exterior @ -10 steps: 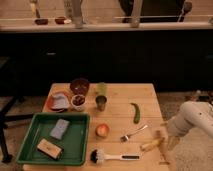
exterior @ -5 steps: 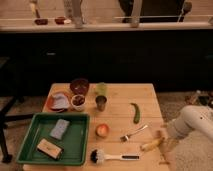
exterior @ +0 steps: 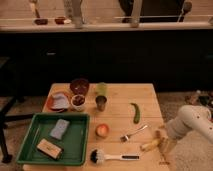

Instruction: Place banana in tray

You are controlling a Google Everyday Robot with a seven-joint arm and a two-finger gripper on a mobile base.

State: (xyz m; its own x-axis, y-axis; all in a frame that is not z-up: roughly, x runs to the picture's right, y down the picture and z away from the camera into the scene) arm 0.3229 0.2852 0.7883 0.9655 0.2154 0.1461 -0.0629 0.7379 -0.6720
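The banana (exterior: pixel 151 145) is small and yellow and lies on the wooden table (exterior: pixel 120 120) near its right front edge. My gripper (exterior: pixel 162 141) is at the banana's right end, at the tip of the white arm (exterior: pixel 192 122) that reaches in from the right. The gripper sits right against the banana; I cannot see a hold. The dark green tray (exterior: pixel 76 142) stands at the table's front left, well apart from the banana. It holds a grey sponge (exterior: pixel 60 128) and a brown block (exterior: pixel 49 148).
Between banana and tray lie a fork (exterior: pixel 134 133), a brush (exterior: pixel 112 157) and a small orange object (exterior: pixel 102 130). A dark green vegetable (exterior: pixel 135 112), a metal cup (exterior: pixel 101 103), a green cup (exterior: pixel 102 89), bowls (exterior: pixel 79 85) and an orange-rimmed plate (exterior: pixel 59 100) stand farther back.
The arm has sunk slightly toward the table at the banana's right end. The banana and the other things have not moved.
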